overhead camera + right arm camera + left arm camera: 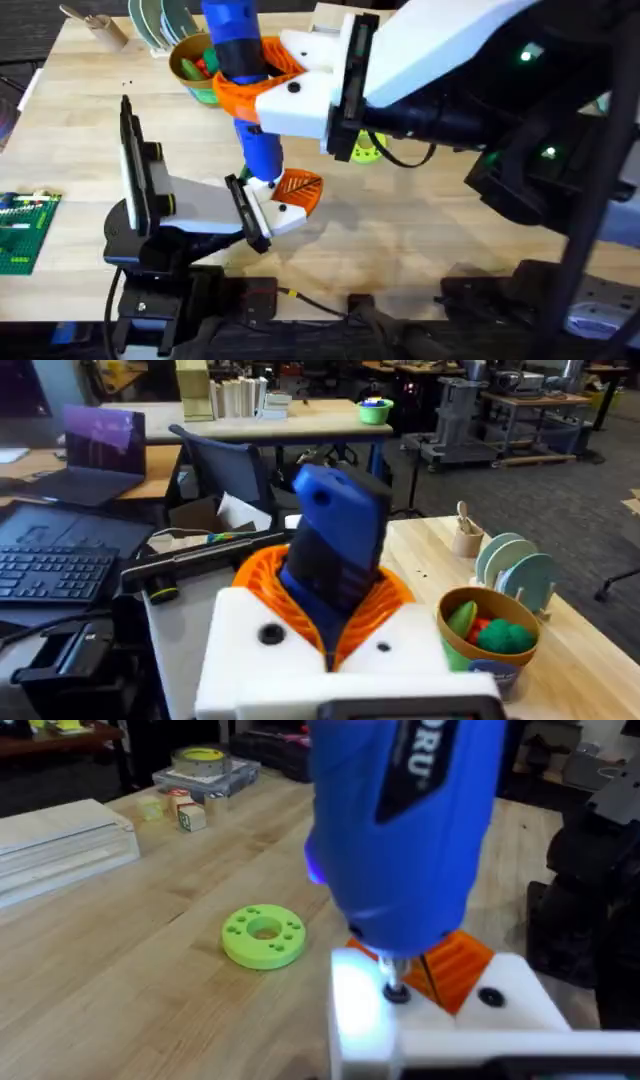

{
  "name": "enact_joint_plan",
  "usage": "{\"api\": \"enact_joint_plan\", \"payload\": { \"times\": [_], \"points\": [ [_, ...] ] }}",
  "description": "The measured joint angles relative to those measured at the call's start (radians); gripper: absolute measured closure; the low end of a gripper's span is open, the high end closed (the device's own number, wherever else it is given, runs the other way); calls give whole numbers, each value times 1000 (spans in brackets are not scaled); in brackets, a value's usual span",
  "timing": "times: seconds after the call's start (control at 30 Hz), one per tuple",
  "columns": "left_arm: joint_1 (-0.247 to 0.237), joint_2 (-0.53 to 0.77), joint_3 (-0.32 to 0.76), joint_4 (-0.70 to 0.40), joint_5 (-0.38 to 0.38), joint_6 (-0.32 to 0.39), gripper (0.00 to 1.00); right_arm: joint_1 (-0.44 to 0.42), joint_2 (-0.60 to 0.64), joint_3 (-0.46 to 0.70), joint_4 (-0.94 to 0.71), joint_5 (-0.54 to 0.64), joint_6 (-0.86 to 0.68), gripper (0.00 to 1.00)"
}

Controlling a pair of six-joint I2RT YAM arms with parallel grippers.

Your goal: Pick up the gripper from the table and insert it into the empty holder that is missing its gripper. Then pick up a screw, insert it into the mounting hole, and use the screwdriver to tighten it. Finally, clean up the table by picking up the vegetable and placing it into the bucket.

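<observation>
Left gripper [262, 215] low at table's near edge, empty, its own white holder [280, 212] w/ ribbed orange gripper [300, 188] seated in it. Straight above: blue screwdriver [262, 150], long axis near-vertical, thin metal tip [396, 988] down on holder's top face, at what's prob. the mounting hole. Right gripper [262, 85] squeezes smooth handle between orange pads. Farther back, bucket [190, 62] w/ veg inside already.
</observation>
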Motion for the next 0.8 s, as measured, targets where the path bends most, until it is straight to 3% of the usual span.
{"api": "enact_joint_plan", "payload": {
  "times": [0.27,0.5,0.63,0.8],
  "points": [
    [0,0,0,3,0,0,988,0,2,0,14,0,1,975],
    [0,0,0,8,0,0,988,-23,-31,-2,172,-4,-6,975],
    [0,0,0,8,0,0,988,-101,-104,-2,181,-5,-69,976],
    [0,0,0,8,0,0,988,-251,-103,0,-45,57,-282,976]
  ]
}}
